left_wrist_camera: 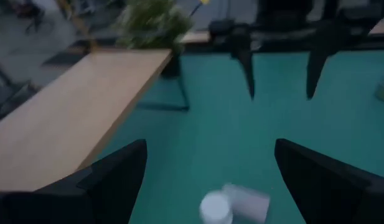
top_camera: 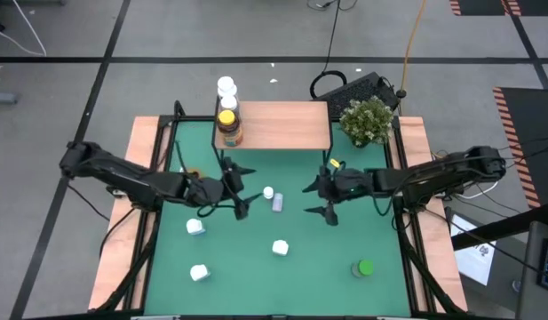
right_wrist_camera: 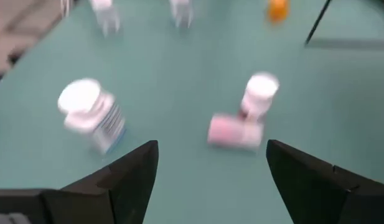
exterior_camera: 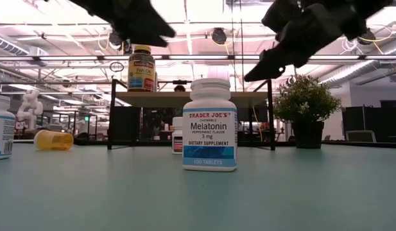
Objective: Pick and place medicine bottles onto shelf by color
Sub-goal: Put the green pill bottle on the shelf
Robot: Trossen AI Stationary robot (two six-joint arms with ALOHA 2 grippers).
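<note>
The shelf [top_camera: 278, 126] stands at the table's far edge; its left end carries two white bottles [top_camera: 226, 92] and an amber-brown one with a yellow lid [top_camera: 228, 124]. On the green table stand or lie several white bottles [top_camera: 280, 247], a green one [top_camera: 364, 268] and an orange one [exterior_camera: 54, 140] on its side. At the centre a small white bottle [top_camera: 268, 192] stands beside one lying on its side [top_camera: 277, 204]. My left gripper [top_camera: 246, 190] hovers open to their left, with the lying bottle [left_wrist_camera: 235, 204] between its fingers' line. My right gripper [top_camera: 316, 197] hovers open to their right and sees the pair [right_wrist_camera: 244, 118].
A potted plant [top_camera: 368, 120] stands at the shelf's right end on the table's far right corner. A Melatonin bottle [exterior_camera: 210, 125] stands near the low camera. Black frame posts run along the table's left and right edges. Most of the shelf top to the right of the bottles is bare.
</note>
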